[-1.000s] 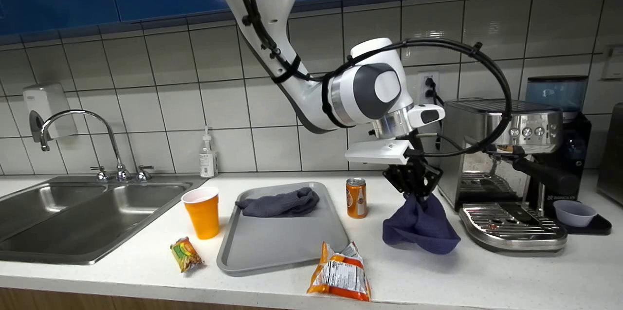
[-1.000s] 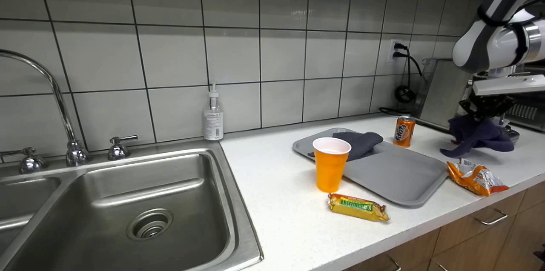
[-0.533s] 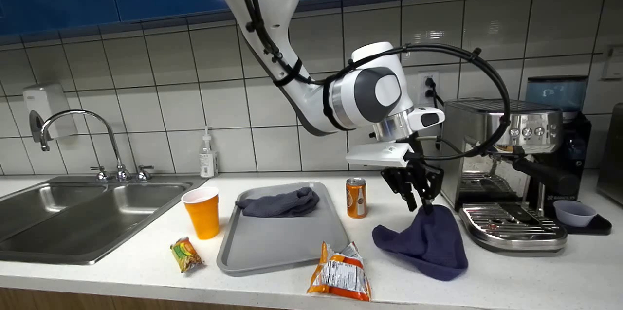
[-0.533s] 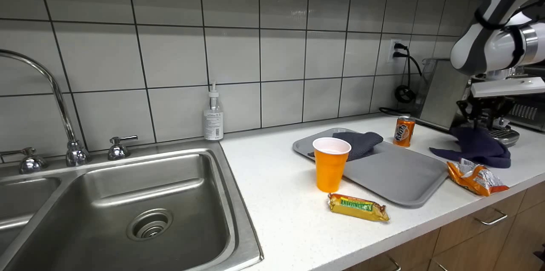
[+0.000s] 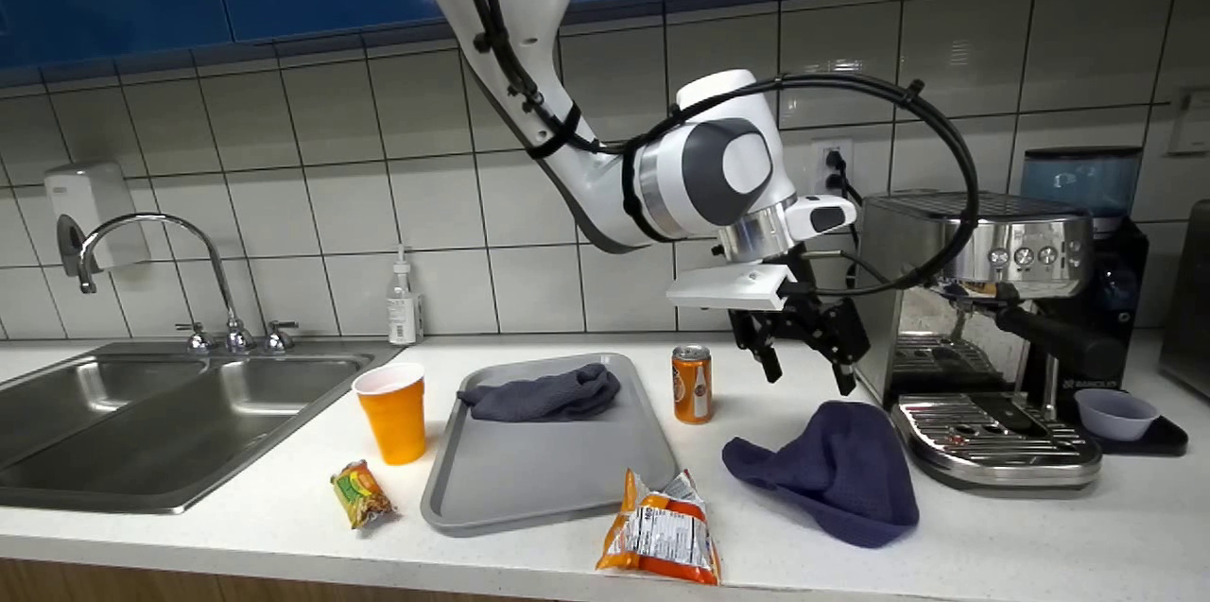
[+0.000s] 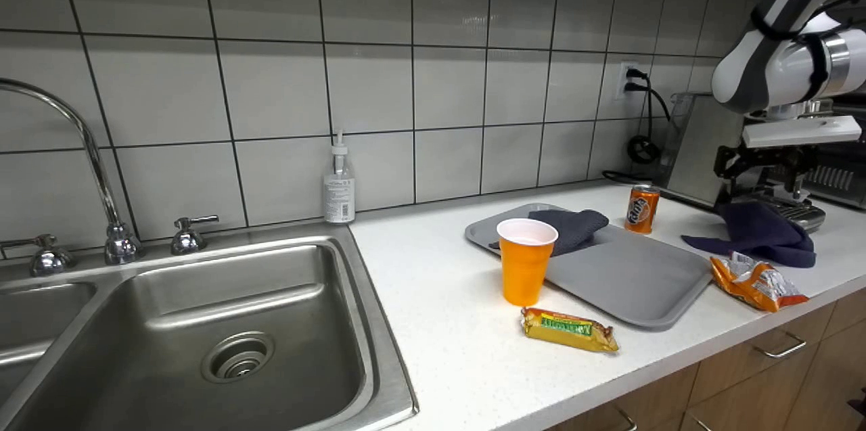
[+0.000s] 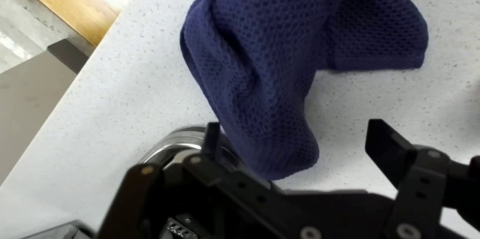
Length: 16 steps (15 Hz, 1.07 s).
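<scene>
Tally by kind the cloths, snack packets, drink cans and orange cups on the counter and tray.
Cloths: 2 (navy cloth, dark grey cloth on the grey tray)
Snack packets: 2 (orange packet, yellow packet)
Drink cans: 1 (orange can)
Orange cups: 1 (orange cup)
Total: 6

The wrist view's top edge cuts off the navy cloth (image 7: pixel 277 55)

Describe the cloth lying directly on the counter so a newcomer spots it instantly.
Find the silver espresso machine on the white counter. Beside it, below the open end effector, lies a crumpled cloth. It is deep purple-blue, unlike the greyer cloth on the tray.
</scene>
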Each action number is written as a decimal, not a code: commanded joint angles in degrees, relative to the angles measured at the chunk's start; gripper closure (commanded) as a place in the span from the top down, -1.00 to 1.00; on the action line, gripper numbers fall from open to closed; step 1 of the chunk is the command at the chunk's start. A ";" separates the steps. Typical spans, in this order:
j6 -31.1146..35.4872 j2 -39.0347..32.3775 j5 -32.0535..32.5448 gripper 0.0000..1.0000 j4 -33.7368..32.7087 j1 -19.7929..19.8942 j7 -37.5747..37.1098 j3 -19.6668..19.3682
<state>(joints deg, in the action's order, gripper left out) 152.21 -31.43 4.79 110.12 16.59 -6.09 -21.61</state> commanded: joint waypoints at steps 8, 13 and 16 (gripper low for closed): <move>-0.05 9.52 1.91 1.00 10.14 -5.40 -2.71 0.05; 0.23 13.31 2.41 1.00 14.78 -8.08 -4.31 0.57; 0.31 14.93 2.51 1.00 17.06 -9.53 -5.51 1.34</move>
<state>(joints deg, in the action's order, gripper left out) 152.33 -20.32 5.66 123.31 7.97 -8.95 -21.25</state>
